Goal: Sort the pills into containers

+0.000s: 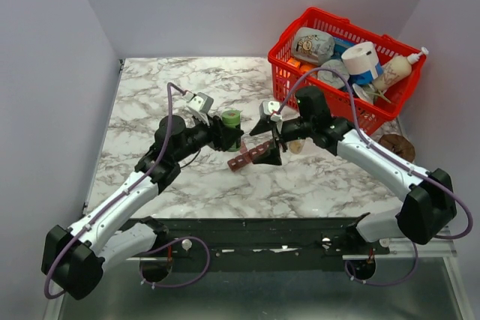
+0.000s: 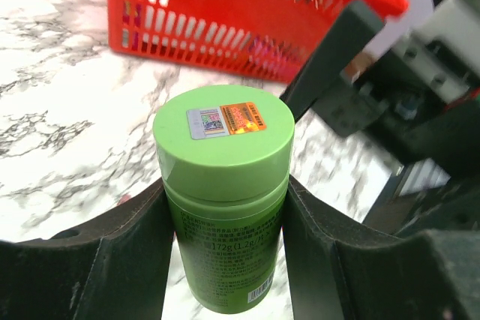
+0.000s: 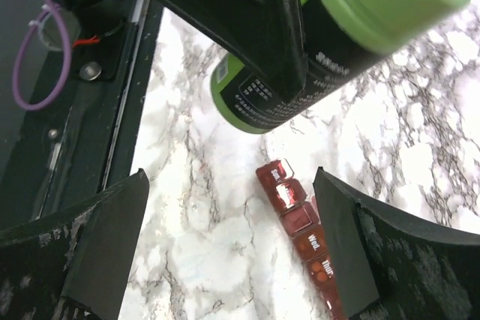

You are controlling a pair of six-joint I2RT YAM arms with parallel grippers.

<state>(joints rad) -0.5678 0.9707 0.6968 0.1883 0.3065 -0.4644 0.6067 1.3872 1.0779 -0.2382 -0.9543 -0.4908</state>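
While the left gripper (image 2: pixel 225 219) grips the green bottle (image 2: pixel 223 136) by its sides, the lid is on and the contents are hidden; the base is clear of the table (image 1: pixel 150 103). The right gripper (image 3: pixel 229 185) has its jaws spread wide, holds nothing and hovers over the organiser (image 3: pixel 298 219), which lies flat near the bottle. The right wrist view cuts off its far end, and from above the gripper covers part of it. The cell lettering is partly legible. A basket (image 1: pixel 300 73) stands back right.
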